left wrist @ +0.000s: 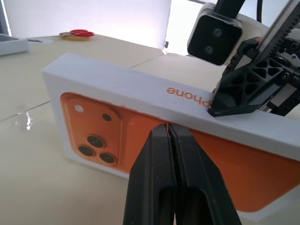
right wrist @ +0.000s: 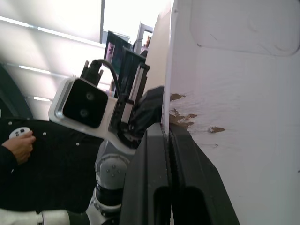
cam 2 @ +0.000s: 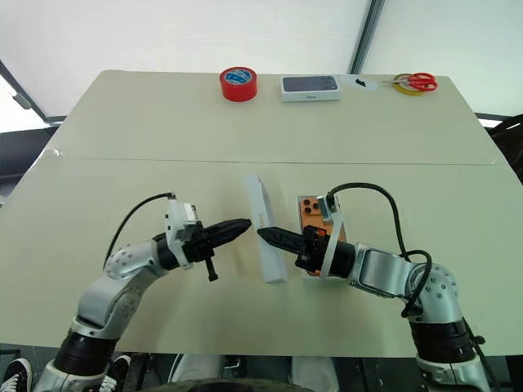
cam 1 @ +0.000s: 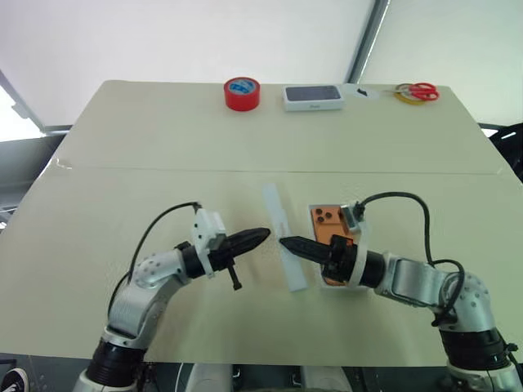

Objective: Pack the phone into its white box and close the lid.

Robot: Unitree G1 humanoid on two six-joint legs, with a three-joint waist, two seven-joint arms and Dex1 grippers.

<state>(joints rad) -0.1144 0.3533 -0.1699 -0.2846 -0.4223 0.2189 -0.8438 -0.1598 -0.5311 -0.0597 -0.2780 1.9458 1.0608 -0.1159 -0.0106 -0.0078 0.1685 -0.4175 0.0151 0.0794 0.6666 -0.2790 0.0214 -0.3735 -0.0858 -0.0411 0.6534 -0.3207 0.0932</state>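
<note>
Black left gripper [cam 1: 260, 237]: fingers pressed together, empty, tip beside the lid's printed face.
White cardboard lid [cam 1: 284, 245]: standing on edge between both grippers.
Black right gripper [cam 1: 288, 242]: also closed, tip against the lid's inside.
Orange phone [cam 1: 330, 233]: lying in the white cardboard box [cam 1: 357, 286], right of the lid.
Advice: tip the lid gently rightward, keeping it square over the box.

Lid [cam 2: 267, 231] upright between both pincers

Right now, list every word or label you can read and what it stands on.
"Phone": orange letters along the side wall of the lid, the start hidden behind the right gripper's fingers.
Small dark print on the closed white box at the table's far edge: too small to read.
</note>
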